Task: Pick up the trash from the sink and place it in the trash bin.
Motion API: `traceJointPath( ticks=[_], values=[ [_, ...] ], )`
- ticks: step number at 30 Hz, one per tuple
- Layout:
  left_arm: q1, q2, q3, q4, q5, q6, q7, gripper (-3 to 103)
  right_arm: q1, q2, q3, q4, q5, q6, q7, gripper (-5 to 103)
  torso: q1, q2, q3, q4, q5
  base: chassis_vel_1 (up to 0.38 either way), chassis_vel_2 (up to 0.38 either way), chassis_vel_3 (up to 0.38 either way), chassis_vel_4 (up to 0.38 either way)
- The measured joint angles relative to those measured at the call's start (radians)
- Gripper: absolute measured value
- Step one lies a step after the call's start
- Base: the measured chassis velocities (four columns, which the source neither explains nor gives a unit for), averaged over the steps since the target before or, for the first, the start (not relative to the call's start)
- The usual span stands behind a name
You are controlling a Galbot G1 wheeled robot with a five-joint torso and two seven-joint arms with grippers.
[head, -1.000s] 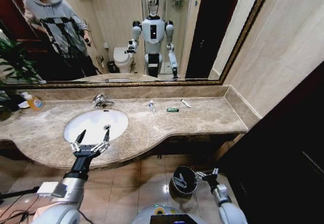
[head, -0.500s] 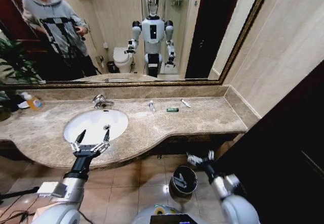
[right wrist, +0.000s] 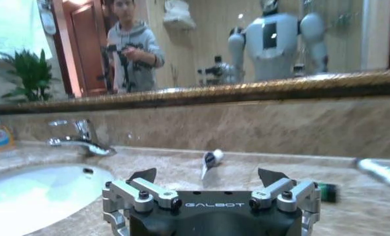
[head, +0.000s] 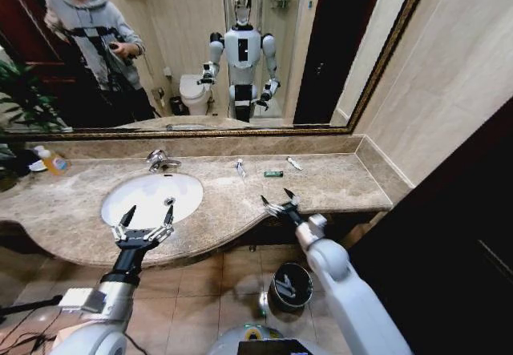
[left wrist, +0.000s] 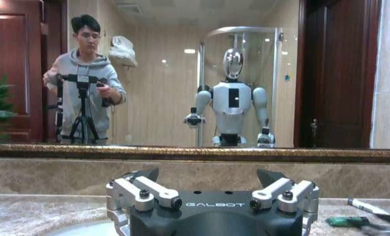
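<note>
The white oval sink (head: 140, 203) is sunk into the brown marble counter. The trash lies on the counter to the sink's right: a small white tube (head: 240, 167), a short green tube (head: 273, 174) and a thin white sachet (head: 295, 163). My right gripper (head: 279, 202) is open at the counter's front edge, just in front of the green tube (right wrist: 326, 191) and the white tube (right wrist: 210, 160). My left gripper (head: 144, 221) hangs open over the sink's front rim, holding nothing. The black trash bin (head: 291, 284) stands on the floor below the counter.
A chrome tap (head: 160, 160) stands behind the basin. An orange-yellow soap bottle (head: 53, 160) and a plant (head: 20, 98) are at the counter's far left. A large mirror backs the counter, a tiled wall closes its right end, and a dark door is at the right.
My right arm has risen from above the trash bin's right side, a little below the counter top, up to the counter's front edge, its gripper still open. The left arm has not moved.
</note>
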State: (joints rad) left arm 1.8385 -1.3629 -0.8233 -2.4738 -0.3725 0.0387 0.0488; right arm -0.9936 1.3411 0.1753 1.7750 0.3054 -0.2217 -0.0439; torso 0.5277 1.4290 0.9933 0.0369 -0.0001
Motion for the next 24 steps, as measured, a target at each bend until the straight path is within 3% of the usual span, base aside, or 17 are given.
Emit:
traceJointPath(
  ticks=[7,17,24],
  values=[
    [0.000,0.000,0.000,0.000,0.000,0.000,0.000,100,0.177,0.089,-0.073,-0.211,-0.041,0.032,0.074,100,0.000,0.000,0.000,0.0000,-0.0002,0.000,0.000,0.000,0.000],
    [0.000,0.000,0.000,0.000,0.000,0.000,0.000,100,0.322,0.187,-0.133,-0.398,-0.119,0.057,0.096,100,0.000,0.000,0.000,0.0000,-0.0003,0.000,0.000,0.000,0.000],
    [0.000,0.000,0.000,0.000,0.000,0.000,0.000,100,0.374,0.259,-0.104,-0.558,-0.183,0.130,0.095,100,0.000,0.000,0.000,-0.0001,0.0000,0.000,0.000,0.000,0.000]
  ],
)
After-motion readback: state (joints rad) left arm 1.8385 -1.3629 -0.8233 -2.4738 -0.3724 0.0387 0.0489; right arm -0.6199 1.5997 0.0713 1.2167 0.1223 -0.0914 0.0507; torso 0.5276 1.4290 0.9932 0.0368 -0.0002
